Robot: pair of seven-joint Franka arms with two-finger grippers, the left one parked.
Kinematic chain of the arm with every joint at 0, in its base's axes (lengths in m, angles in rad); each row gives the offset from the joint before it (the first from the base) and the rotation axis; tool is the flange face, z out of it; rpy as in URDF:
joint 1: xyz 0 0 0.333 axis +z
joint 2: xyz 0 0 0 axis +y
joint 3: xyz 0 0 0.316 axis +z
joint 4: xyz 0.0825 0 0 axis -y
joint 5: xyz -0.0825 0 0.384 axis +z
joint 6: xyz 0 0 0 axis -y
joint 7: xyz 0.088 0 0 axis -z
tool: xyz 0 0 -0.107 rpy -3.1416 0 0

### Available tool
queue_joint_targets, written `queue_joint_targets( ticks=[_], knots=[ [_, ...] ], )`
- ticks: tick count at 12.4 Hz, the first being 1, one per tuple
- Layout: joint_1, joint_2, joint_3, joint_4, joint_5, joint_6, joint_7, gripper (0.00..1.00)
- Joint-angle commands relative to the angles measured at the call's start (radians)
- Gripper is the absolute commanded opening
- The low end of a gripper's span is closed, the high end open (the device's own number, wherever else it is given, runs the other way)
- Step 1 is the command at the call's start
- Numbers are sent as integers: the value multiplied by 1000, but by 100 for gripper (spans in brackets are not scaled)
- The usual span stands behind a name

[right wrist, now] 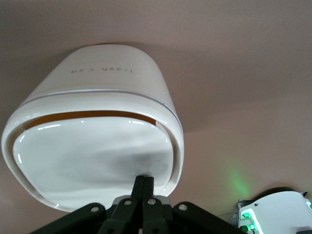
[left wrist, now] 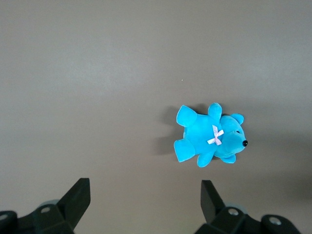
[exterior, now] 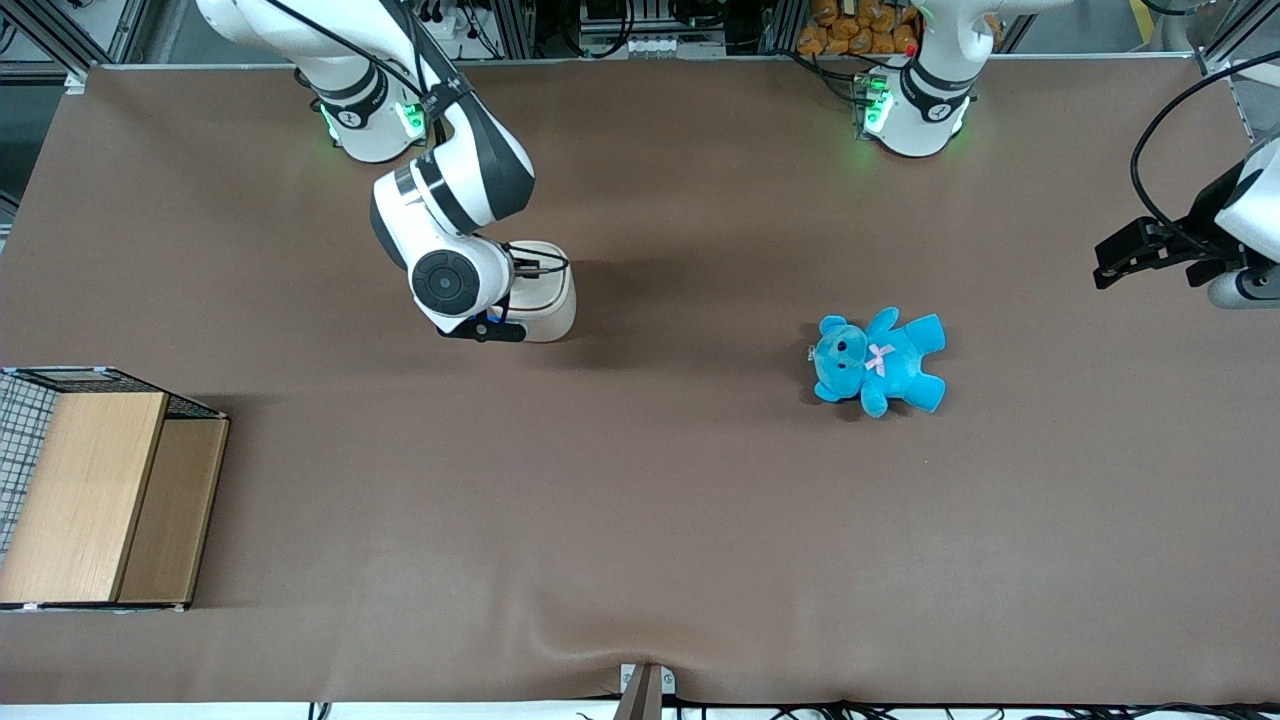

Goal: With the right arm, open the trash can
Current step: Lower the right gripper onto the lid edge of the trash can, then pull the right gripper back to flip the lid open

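The cream-white trash can [exterior: 548,290] stands on the brown table, partly covered by the right arm's wrist. In the right wrist view the trash can [right wrist: 97,126] takes up the left and centre of the frame, its flat lid [right wrist: 92,161] tipped slightly so a dark gap shows along one edge. My right gripper [right wrist: 145,179] is shut, both fingers pressed together, with the tips touching the lid near its rim. In the front view the gripper [exterior: 497,300] sits low over the can, its fingers hidden by the wrist.
A blue teddy [exterior: 878,361] lies toward the parked arm's end, also in the left wrist view [left wrist: 209,139]. A wooden box with wire mesh [exterior: 95,490] stands at the working arm's end, nearer the front camera.
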Motion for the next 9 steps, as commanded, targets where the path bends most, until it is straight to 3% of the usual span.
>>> queue_joint_targets(
  ticks=[1,5,8,9],
  knots=[
    [-1,39,0,-7,13,54,10,0],
    [-4,13,0,5,13,13,28,0],
    [-20,-18,-8,132,12,-173,29,0],
    [-36,-20,-8,179,10,-226,29,16]
  ],
)
